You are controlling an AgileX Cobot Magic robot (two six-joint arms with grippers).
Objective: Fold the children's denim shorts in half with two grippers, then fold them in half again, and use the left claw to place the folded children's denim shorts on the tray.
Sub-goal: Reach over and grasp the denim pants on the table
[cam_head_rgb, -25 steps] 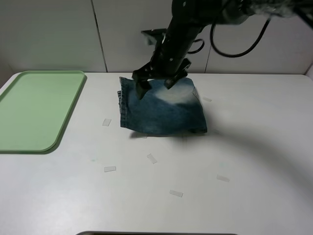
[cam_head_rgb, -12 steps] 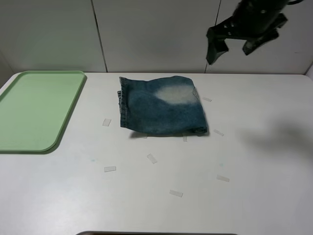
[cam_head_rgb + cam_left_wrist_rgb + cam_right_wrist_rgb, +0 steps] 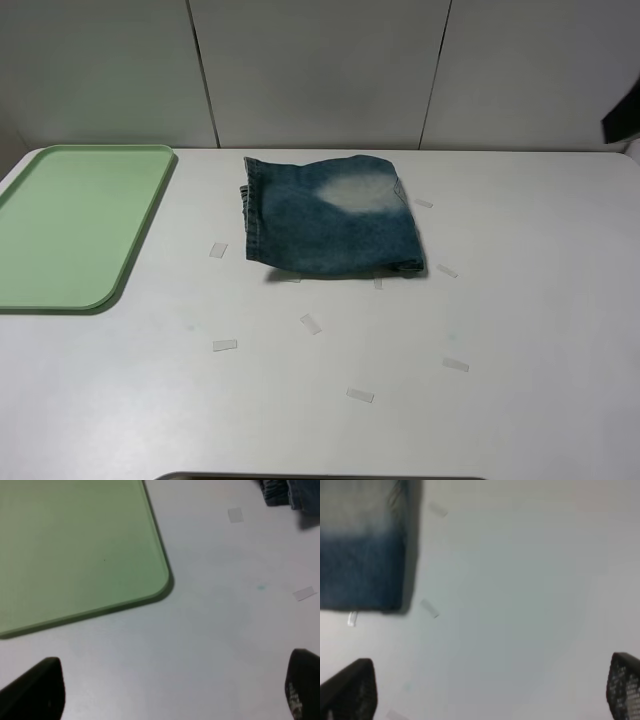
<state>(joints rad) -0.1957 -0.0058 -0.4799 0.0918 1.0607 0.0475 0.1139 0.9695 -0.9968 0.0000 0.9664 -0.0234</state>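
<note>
The children's denim shorts (image 3: 330, 225) lie folded in a rough square at the table's back middle, with a pale faded patch on top. The pale green tray (image 3: 70, 220) lies at the left and holds nothing. My left gripper (image 3: 170, 692) is open and empty above bare table by the tray's corner (image 3: 75, 545). A bit of the shorts (image 3: 287, 492) shows at that view's edge. My right gripper (image 3: 487, 692) is open and empty, well off to the side of the shorts (image 3: 360, 545). Only a dark sliver of the right arm (image 3: 622, 115) shows in the exterior high view.
Several small clear tape pieces (image 3: 311, 323) lie scattered on the white table (image 3: 520, 330) around and in front of the shorts. A grey panelled wall stands behind the table. The left arm is outside the exterior high view.
My right gripper has let go of the shorts, risen and swung away to the right, almost out of the exterior high view. The shorts stay folded where they lay.
</note>
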